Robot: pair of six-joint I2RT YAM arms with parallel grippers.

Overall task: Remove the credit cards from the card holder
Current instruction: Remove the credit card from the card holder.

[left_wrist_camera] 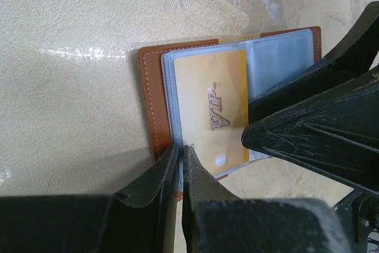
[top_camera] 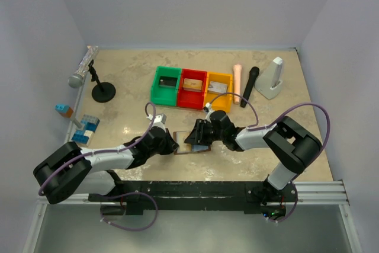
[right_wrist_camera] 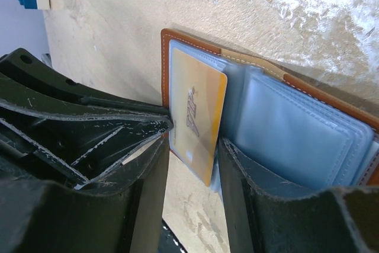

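Card holder (left_wrist_camera: 155,87) open flat on table (left_wrist_camera: 71,57), left gripper (left_wrist_camera: 179,149) pinched shut on its near edge, right gripper (right_wrist_camera: 192,146) half-open astride gold VIP card (right_wrist_camera: 198,117), gripping nothing

One brown leather card holder (top_camera: 190,144) lies open. It shows one gold card (left_wrist_camera: 212,108). Three plastic bins (top_camera: 193,88) stand beyond it.

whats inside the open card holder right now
One gold card printed VIP sits in the card holder's clear sleeves, near the stitched brown edge. The other sleeves look empty, but the gripper fingers cover part of them, so more cards could be hidden.
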